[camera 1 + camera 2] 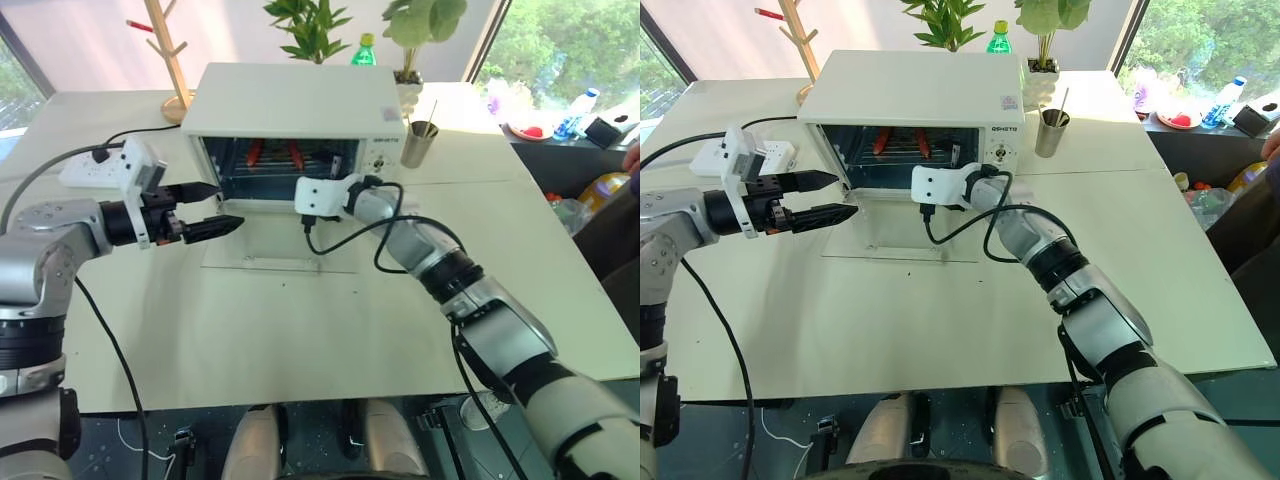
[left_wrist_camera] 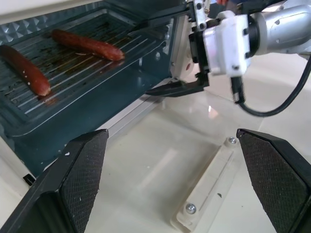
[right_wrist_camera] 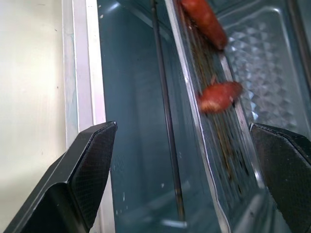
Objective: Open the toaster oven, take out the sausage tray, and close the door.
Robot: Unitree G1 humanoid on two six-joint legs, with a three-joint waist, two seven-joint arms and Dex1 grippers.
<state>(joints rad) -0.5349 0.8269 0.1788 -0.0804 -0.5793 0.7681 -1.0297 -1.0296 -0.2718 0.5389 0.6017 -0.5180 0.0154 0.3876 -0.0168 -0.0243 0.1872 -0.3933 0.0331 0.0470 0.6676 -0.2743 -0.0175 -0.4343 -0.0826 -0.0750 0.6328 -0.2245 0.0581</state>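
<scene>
Sausage tray (image 2: 73,73) sits inside the toaster oven (image 1: 290,110) with two red-brown sausages (image 2: 87,44) on its ridged base, while nearer the robot the door (image 1: 280,243) lies folded down flat on the pale table (image 1: 300,340). Just left of the opening, the left gripper (image 1: 215,208) hovers above the table with its black fingers spread wide and nothing between them. Further in, the right gripper (image 2: 167,56) reaches into the mouth of the oven, its fingers also standing wide and empty, one above the tray's front edge and one below it; to the right of the oven stands a metal cup (image 1: 420,143), and behind the oven a green bottle (image 1: 364,50) and potted plants (image 1: 312,25).
</scene>
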